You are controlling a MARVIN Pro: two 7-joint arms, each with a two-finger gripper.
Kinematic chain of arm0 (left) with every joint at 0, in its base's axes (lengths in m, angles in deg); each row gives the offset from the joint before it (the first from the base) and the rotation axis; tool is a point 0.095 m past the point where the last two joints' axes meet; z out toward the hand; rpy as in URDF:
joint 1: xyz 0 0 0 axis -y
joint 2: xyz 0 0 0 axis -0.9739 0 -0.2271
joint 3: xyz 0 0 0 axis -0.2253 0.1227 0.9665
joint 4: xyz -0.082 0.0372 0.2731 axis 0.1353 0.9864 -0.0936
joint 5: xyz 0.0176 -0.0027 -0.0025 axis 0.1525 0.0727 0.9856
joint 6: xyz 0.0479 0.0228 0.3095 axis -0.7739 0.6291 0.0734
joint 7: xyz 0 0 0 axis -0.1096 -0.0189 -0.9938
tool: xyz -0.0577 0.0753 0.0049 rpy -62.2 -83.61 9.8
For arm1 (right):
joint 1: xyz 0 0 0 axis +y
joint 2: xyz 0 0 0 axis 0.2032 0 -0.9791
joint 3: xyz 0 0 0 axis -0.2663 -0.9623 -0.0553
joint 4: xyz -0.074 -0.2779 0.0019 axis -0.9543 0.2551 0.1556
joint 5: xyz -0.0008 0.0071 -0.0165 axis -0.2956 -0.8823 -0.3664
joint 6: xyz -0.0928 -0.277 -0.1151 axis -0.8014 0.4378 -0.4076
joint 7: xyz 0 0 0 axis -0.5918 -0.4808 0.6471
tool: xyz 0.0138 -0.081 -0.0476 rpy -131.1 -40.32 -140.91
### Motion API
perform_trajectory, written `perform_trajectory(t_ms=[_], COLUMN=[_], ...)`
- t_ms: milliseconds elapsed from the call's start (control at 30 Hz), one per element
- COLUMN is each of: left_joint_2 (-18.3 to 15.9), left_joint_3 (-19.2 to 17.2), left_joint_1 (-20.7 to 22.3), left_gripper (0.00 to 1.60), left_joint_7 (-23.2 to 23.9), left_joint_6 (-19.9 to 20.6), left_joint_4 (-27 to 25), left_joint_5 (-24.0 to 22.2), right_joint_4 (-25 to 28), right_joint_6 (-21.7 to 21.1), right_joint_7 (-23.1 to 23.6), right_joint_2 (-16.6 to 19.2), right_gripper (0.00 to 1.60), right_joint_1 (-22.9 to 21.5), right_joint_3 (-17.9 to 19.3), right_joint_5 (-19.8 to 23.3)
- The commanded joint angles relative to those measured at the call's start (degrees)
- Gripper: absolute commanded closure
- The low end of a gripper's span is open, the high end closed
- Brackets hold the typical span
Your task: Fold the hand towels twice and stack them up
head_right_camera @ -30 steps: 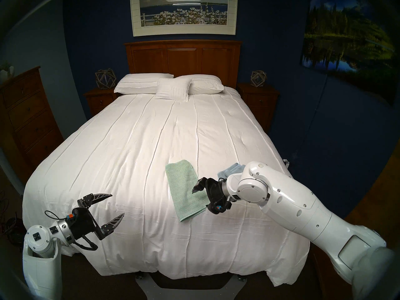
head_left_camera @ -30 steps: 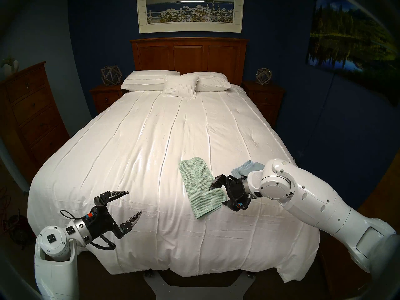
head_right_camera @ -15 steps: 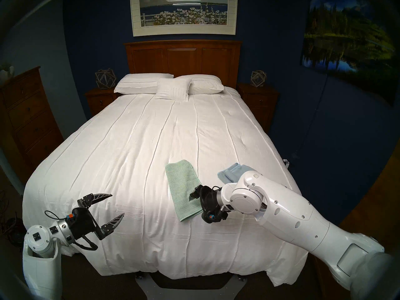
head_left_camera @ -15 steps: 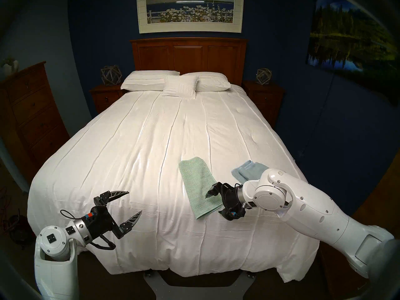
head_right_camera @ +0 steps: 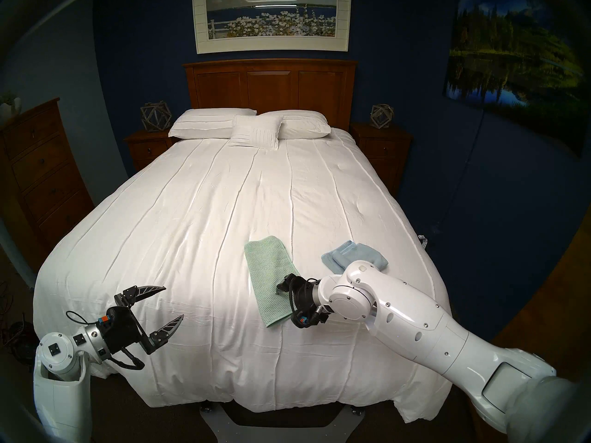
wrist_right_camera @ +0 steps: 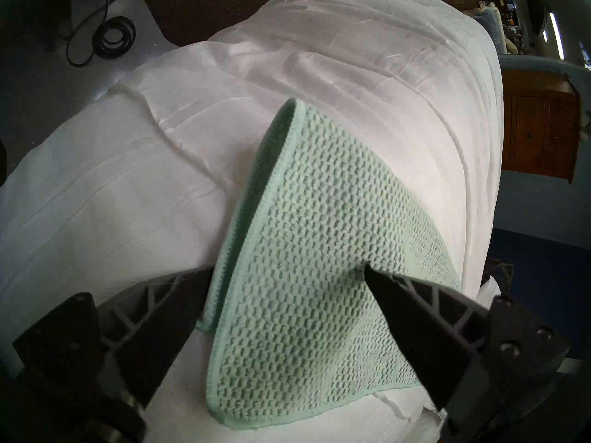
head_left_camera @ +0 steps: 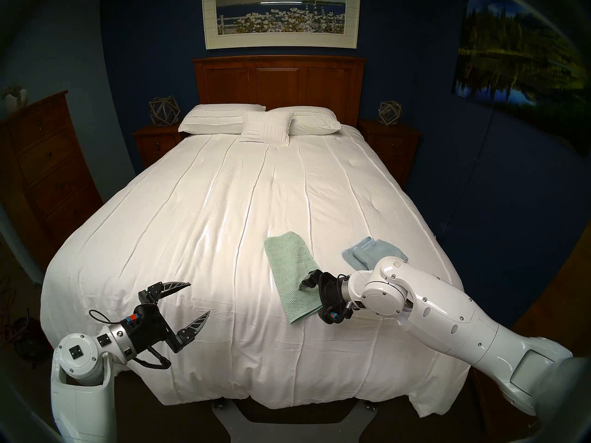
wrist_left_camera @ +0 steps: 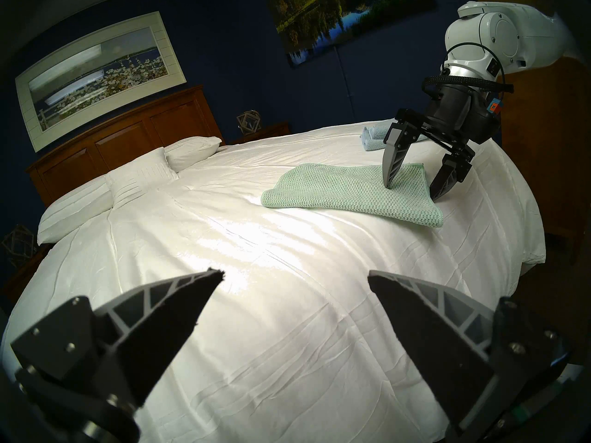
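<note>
The pale mint waffle-weave hand towel (head_left_camera: 289,269) (head_right_camera: 270,273) (wrist_left_camera: 335,196) (wrist_right_camera: 307,241) lies flat as a long folded strip on the white bedspread, right of centre. My right gripper (head_left_camera: 311,301) (head_right_camera: 284,306) (wrist_left_camera: 412,192) (wrist_right_camera: 287,269) stands open at its near right end. One fingertip presses on the towel and the other sits just outside its near short edge. The light blue hand towel (head_left_camera: 374,252) (head_right_camera: 355,257) (wrist_left_camera: 372,138) lies folded farther right, partly behind my right wrist. My left gripper (head_left_camera: 200,298) (head_right_camera: 174,301) (wrist_left_camera: 295,274) hovers open and empty over the near left of the bed.
The white bedspread (head_left_camera: 208,225) falls away at the foot edge right below both towels. Pillows (head_left_camera: 256,122) and a wooden headboard (head_left_camera: 278,78) stand at the far end. A dresser (head_left_camera: 44,170) is on the left, and nightstands flank the bed.
My right arm has come down and toward the near left onto the mint towel, uncovering more of the blue towel. The left arm and both towels have stayed put.
</note>
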Motion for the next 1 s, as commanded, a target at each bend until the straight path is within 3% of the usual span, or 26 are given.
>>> perform_trajectory(t_ms=[0,100,133,233,267,300,533,700,767,967], left_joint_2=[0.09,0.09,0.09,0.09,0.09,0.09,0.09,0.08,0.08,0.08], left_joint_3=[-0.06,-0.07,-0.07,-0.07,-0.07,-0.07,-0.07,-0.06,-0.06,-0.06], left_joint_1=[-0.01,-0.01,-0.02,-0.02,-0.02,-0.02,-0.01,0.00,0.01,0.00], left_gripper=[0.00,0.00,0.00,0.00,0.00,0.00,0.00,0.00,0.00,0.00], left_joint_7=[0.10,0.10,0.10,0.10,0.10,0.10,0.10,0.09,0.09,0.09], left_joint_6=[-0.04,-0.03,-0.03,-0.03,-0.03,-0.03,-0.04,-0.05,-0.06,-0.05], left_joint_4=[-1.00,-1.01,-1.01,-1.02,-1.02,-1.02,-1.00,-0.99,-0.96,-0.98], left_joint_5=[-0.34,-0.35,-0.35,-0.35,-0.35,-0.35,-0.35,-0.34,-0.33,-0.34], right_joint_4=[2.50,2.63,2.79,2.90,2.81,2.74,5.23,8.89,11.26,13.53], right_joint_6=[0.05,0.24,0.54,0.63,1.01,1.40,3.24,3.70,4.13,4.10], right_joint_7=[-1.34,-1.44,-1.16,-0.43,0.05,0.04,1.24,2.36,2.58,0.83], right_joint_2=[0.17,0.49,0.81,1.00,1.15,1.25,4.38,7.95,10.60,13.59], right_gripper=[0.35,0.43,0.83,0.89,0.97,1.19,1.21,1.60,1.60,1.60], right_joint_1=[-0.32,-0.20,-0.23,-0.35,-0.54,-0.60,0.38,1.94,3.46,5.92], right_joint_3=[1.42,1.56,1.59,1.57,1.44,1.44,2.84,3.84,4.64,6.85], right_joint_5=[0.89,1.01,1.23,1.62,1.83,2.04,5.81,7.45,8.72,10.37])
